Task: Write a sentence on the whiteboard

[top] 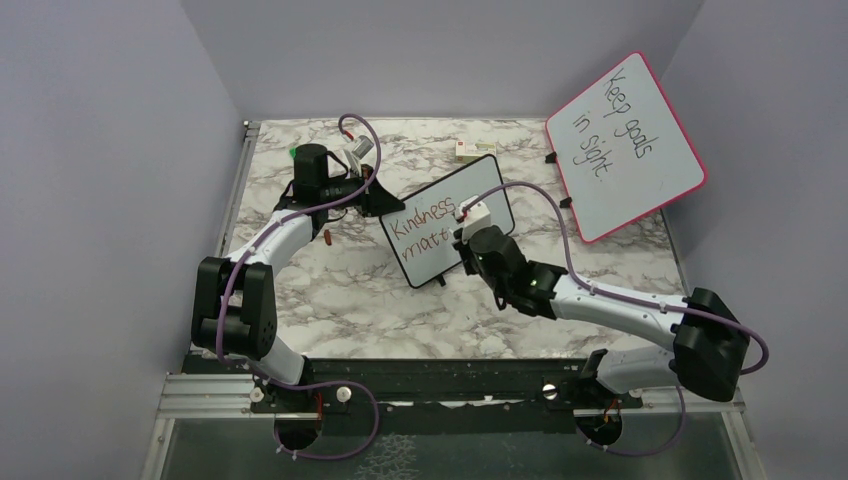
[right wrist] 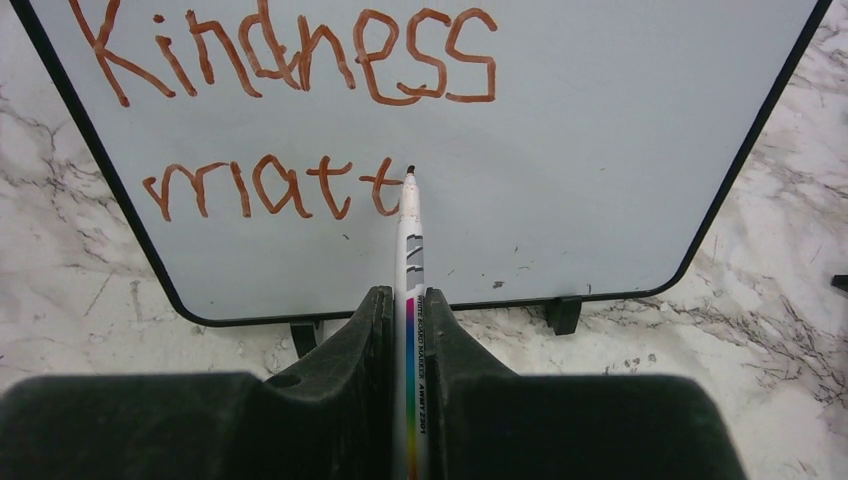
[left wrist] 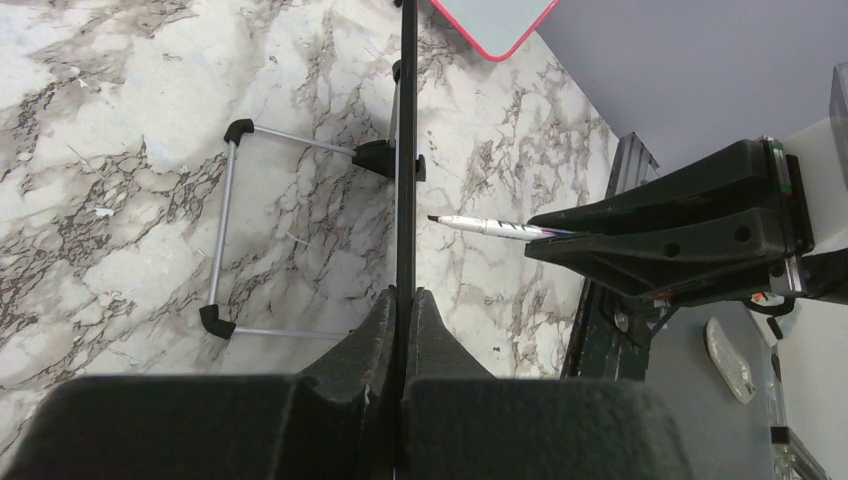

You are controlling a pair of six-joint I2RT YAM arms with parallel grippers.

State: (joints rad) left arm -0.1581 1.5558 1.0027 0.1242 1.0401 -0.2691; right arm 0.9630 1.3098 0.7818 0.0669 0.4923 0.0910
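Counted: two arms, left arm (top: 268, 243) and right arm (top: 612, 306); two boards, the whiteboard (top: 482, 190) and a pink-framed board (top: 640, 175); one marker (right wrist: 409, 262); one small box (top: 470, 151).

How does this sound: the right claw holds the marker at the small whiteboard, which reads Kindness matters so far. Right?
Not quite: the writing reads only "Kindness matt" so far, as the right wrist view shows. The right claw does hold the marker at the small whiteboard.
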